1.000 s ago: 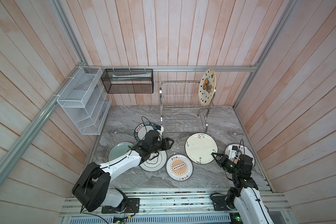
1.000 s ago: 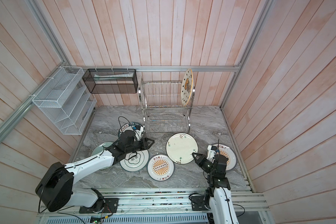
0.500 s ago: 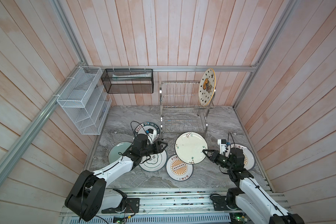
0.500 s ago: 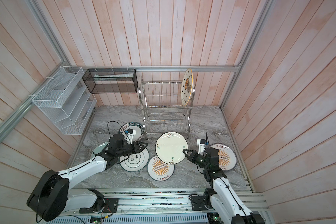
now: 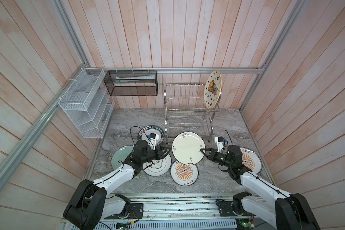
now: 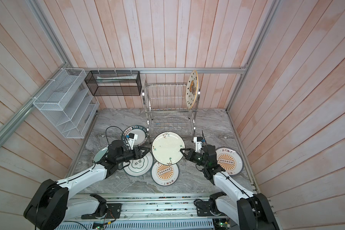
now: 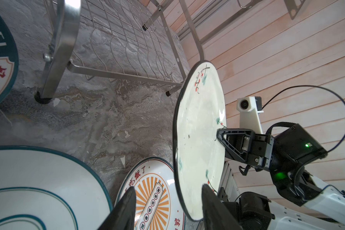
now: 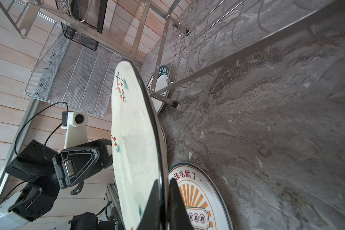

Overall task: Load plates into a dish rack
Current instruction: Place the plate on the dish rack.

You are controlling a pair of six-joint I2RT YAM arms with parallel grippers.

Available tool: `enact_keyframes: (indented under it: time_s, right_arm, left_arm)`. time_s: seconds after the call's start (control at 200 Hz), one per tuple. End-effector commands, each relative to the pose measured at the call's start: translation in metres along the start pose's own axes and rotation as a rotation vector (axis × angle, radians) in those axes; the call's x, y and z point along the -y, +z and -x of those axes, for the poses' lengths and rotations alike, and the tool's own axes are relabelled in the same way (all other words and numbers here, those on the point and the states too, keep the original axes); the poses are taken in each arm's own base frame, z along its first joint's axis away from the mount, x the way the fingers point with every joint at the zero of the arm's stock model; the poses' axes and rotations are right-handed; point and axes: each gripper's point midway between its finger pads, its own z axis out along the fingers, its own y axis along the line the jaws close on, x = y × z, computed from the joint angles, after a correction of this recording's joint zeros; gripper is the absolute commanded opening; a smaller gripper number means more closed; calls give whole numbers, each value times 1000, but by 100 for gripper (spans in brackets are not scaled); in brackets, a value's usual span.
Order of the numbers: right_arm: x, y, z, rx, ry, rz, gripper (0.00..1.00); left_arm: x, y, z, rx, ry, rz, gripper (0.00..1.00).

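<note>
My right gripper (image 5: 201, 150) (image 8: 164, 180) is shut on the rim of the cream floral plate (image 5: 187, 148) (image 6: 167, 148) and holds it tilted above the table. The left gripper (image 5: 166, 153) (image 7: 168, 187) is open at the plate's opposite edge. In the left wrist view that rim (image 7: 176, 159) shows between its fingers. The steel dish rack (image 5: 184, 107) stands at the back with the black-starred plate (image 5: 212, 89) upright in its top tier. Flat on the table lie the green-lettered plate (image 5: 145, 128), the pale green plate (image 5: 120, 157), the quatrefoil plate (image 5: 157, 167) and two orange sunburst plates (image 5: 183, 172) (image 5: 249, 161).
A white mesh organizer (image 5: 86, 105) hangs on the left wall. A black mesh basket (image 5: 131, 83) hangs on the back wall beside the rack. Wooden walls close in the marble table (image 5: 223, 123) on three sides.
The right gripper has lifted the floral plate off the table and carried it left toward the middle. The left gripper has barely moved; the floral plate's left edge has come to it.
</note>
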Motion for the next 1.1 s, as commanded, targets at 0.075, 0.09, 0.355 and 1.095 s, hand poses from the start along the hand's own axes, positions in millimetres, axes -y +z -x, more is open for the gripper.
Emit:
enact_keyframes:
  time_s: [0.075,0.09,0.355,1.095]
  right_arm:
    - [-66,12,26,49,-141,192,0]
    - [-68,14,24,42,-146,199,0]
    - [-79,27,18,21,-155,246,0]
    - [-81,38,9,-32,-157,288,0]
  left_arm:
    - [6,1,0,2,4,-52,54]
    - [7,2,0,1,3,-56,54]
    - [9,5,0,-4,-6,-79,47]
    - [19,3,5,5,10,-118,13]
